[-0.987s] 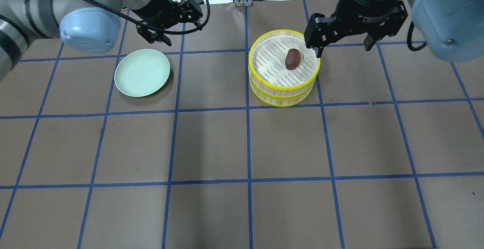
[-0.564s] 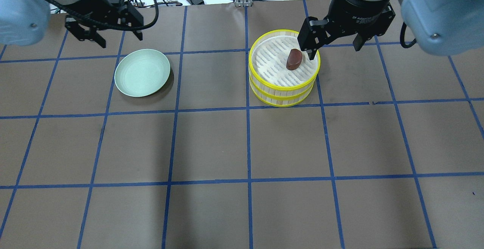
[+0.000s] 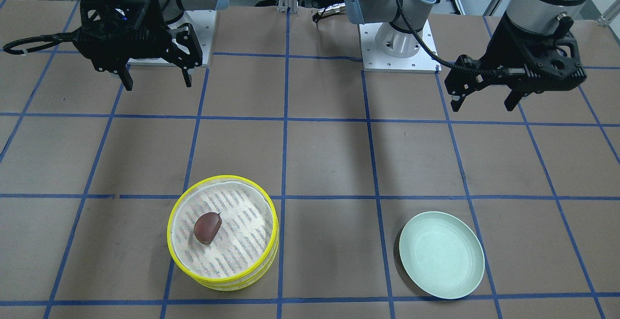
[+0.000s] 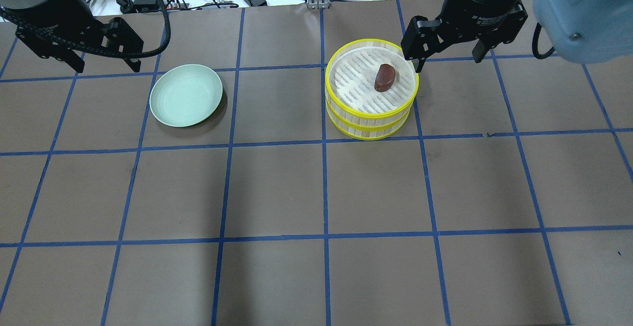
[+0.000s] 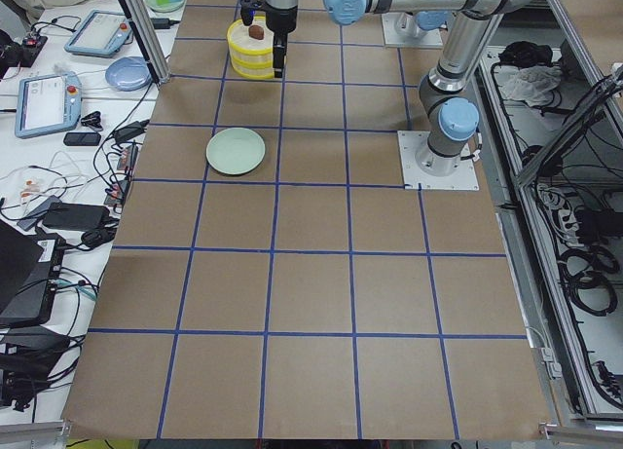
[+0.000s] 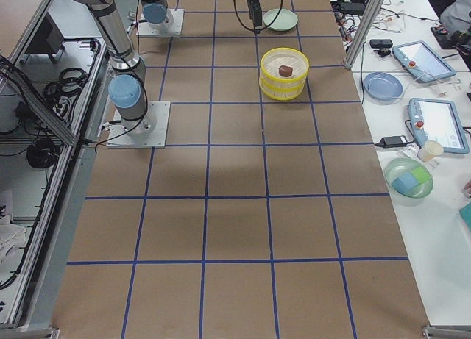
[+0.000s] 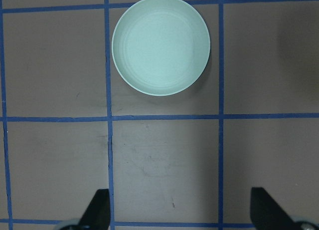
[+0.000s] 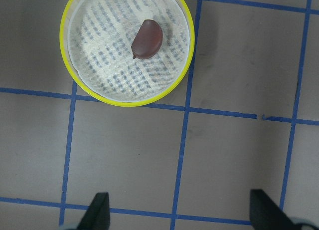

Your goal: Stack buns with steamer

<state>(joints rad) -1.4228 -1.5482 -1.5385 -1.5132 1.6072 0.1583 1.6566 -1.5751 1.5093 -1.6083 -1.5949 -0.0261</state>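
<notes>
The right claw [image 4: 447, 62] hangs raised with its jaws apart and nothing between them, on the robot's side of the steamer [image 4: 371, 118]. The left claw [image 4: 105, 64], likewise spread and bare, hovers near the green plate [image 4: 185, 96]. The dark bun [image 4: 384, 77] lies in the top tier; the cream bun shows in no view. The stacking looks done, so any retreat should go high, lest a finger clip the yellow rim and shift the tiers on the surface [image 4: 316, 192].

Left gripper [image 3: 482, 106] jaws spread, right gripper [image 3: 158, 84] jaws spread, both pointing down
</notes>
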